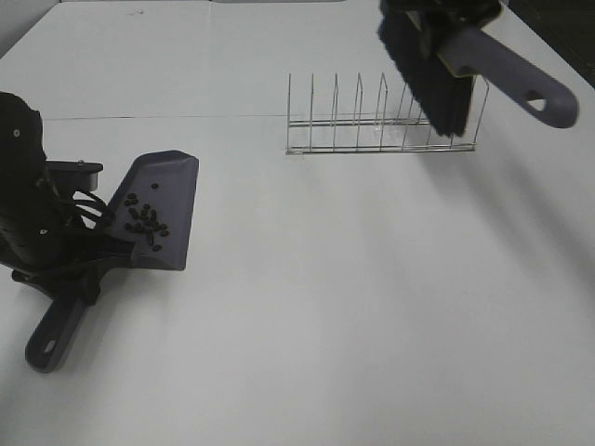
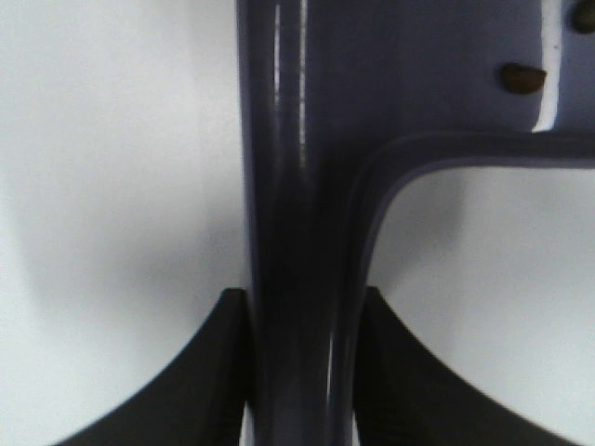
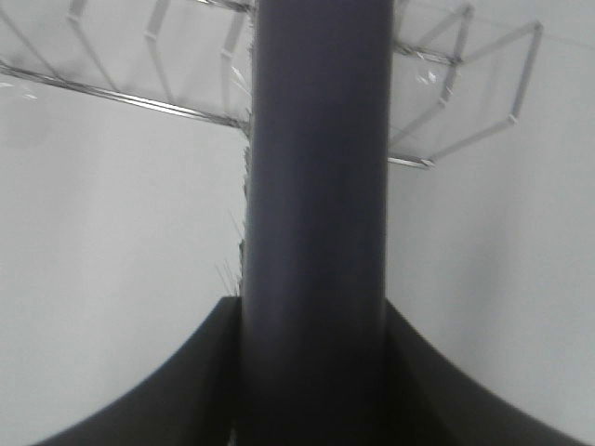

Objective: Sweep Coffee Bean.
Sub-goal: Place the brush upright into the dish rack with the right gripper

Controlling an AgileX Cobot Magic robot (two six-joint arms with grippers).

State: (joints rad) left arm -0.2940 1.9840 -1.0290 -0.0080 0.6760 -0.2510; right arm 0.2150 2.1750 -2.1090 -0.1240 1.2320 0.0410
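Several dark coffee beans [image 1: 145,220] lie in the purple-grey dustpan [image 1: 167,195] at the left of the table. My left gripper [image 1: 65,269] is shut on the dustpan's handle [image 2: 297,279]; two beans show on the pan in the left wrist view. At the upper right, my right gripper [image 1: 437,19] is shut on the brush [image 1: 437,79], holding it in the air above the wire rack. The brush's handle [image 3: 316,214] fills the right wrist view between the two fingers. Its black bristles hang in front of the rack's right end.
A wire dish rack [image 1: 381,121] stands at the back centre-right, also seen behind the handle in the right wrist view [image 3: 465,84]. The white table [image 1: 353,307] stretches across the middle and front.
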